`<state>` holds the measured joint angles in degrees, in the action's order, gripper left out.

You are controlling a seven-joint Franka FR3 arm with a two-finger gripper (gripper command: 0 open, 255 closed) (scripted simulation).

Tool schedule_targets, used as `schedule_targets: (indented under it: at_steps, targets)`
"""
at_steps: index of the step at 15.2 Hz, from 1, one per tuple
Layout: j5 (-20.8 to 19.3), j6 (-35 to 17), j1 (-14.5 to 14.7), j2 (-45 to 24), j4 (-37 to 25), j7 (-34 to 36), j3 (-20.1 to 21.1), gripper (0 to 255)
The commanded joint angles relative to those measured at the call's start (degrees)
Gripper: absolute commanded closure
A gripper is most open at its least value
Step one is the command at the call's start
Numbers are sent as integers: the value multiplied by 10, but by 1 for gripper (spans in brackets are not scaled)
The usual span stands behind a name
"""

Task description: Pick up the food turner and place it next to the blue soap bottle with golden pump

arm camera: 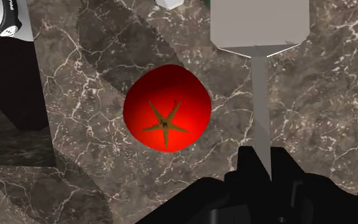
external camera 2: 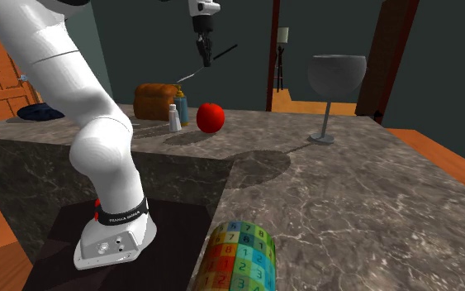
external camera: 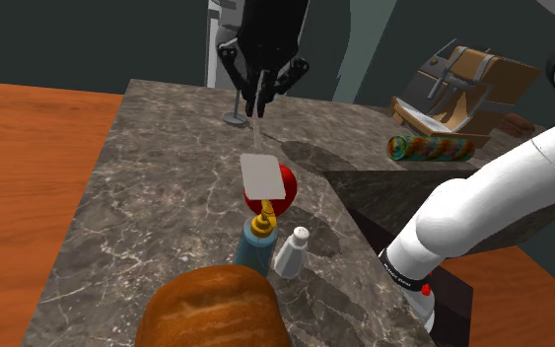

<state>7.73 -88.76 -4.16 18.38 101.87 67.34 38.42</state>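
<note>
The food turner [external camera: 261, 174] is a pale grey tool with a flat square blade [arm camera: 260, 22] and a thin handle [arm camera: 261, 105]. My gripper [external camera: 259, 99] is shut on the handle and holds the turner in the air over the marble counter [external camera: 157, 187]. The blade hangs to one side of a red tomato [external camera: 277, 200], which lies right under the hand [arm camera: 166, 106]. Just nearer the shoulder camera than the tomato stands the blue soap bottle with golden pump [external camera: 254, 246]. From the second exterior view, the gripper [external camera 2: 206, 54] carries the turner [external camera 2: 187, 77] high above the bottle [external camera 2: 182, 107].
A white shaker [external camera: 292, 251] stands beside the bottle, and a loaf of bread [external camera: 214, 311] lies at the near counter end. A wine glass [external camera 2: 335, 83] stands further along the counter. A multicoloured roll [external camera: 429, 148] and a brown box [external camera: 474, 84] lie past the counter's inner corner.
</note>
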Motion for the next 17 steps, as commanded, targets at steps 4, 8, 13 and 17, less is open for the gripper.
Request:
schedule_targets:
  at_steps: [4,8,13,17]
  targets:
    - [-55,3,6,-103,-88,110,94,255]
    - [-149,25,46,-225,-181,215,164,255]
    - [-232,42,123,-325,-250,290,177,255]
    - [-218,4,106,-309,-202,286,178,255]
